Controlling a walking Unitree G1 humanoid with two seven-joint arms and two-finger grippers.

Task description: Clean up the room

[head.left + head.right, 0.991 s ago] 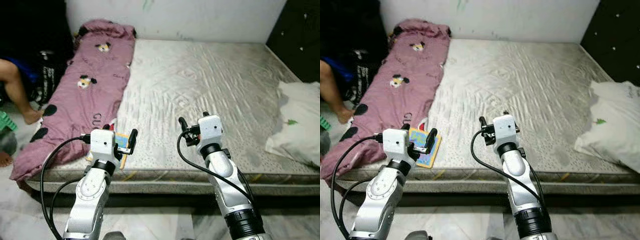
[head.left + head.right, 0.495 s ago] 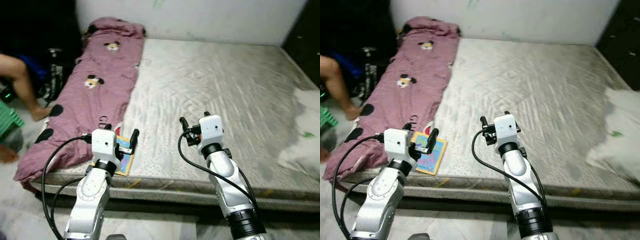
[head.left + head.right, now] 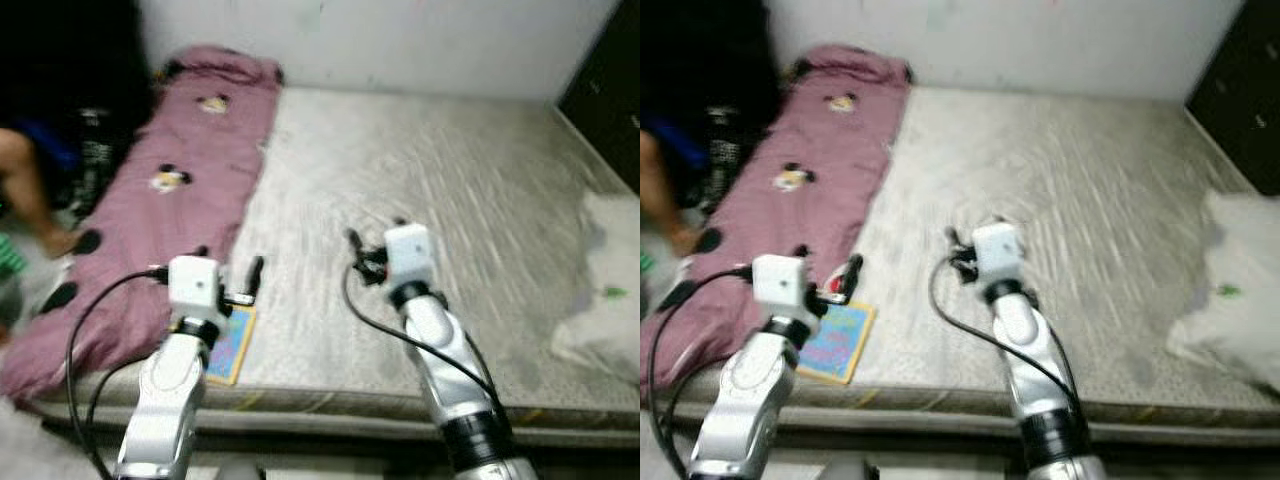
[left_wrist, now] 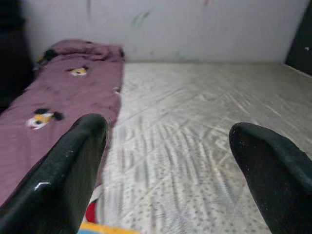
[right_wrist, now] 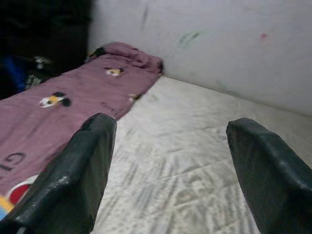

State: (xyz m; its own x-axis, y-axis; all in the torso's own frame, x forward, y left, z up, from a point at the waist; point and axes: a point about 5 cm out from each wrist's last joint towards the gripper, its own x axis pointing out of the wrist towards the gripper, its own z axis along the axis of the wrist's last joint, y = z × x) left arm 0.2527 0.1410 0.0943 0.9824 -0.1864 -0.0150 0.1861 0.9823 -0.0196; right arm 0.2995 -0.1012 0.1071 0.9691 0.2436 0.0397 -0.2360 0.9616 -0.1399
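Observation:
A bare grey mattress (image 3: 450, 190) lies before me, with a purple cartoon-print blanket (image 3: 170, 190) stretched along its left side. A colourful book (image 3: 232, 345) rests on the near left edge of the mattress, just beside the blanket. My left gripper (image 3: 228, 262) hovers open right above the book, holding nothing. My right gripper (image 3: 375, 240) is open over the middle of the mattress, empty as well. In the left wrist view, the wide-spread fingers (image 4: 73, 165) frame the blanket and mattress. The picture is blurred.
A white pillow (image 3: 605, 290) lies at the mattress's right edge. A person's bare leg (image 3: 25, 190) shows on the left beside dark bags. A dark cabinet (image 3: 605, 90) stands at the far right, and a white wall (image 3: 400, 40) runs behind the bed.
The camera has swung and the picture has blurred. Both arms have shifted sideways or forward but stay raised with fingers spread. The person's leg has shifted a little at the left.

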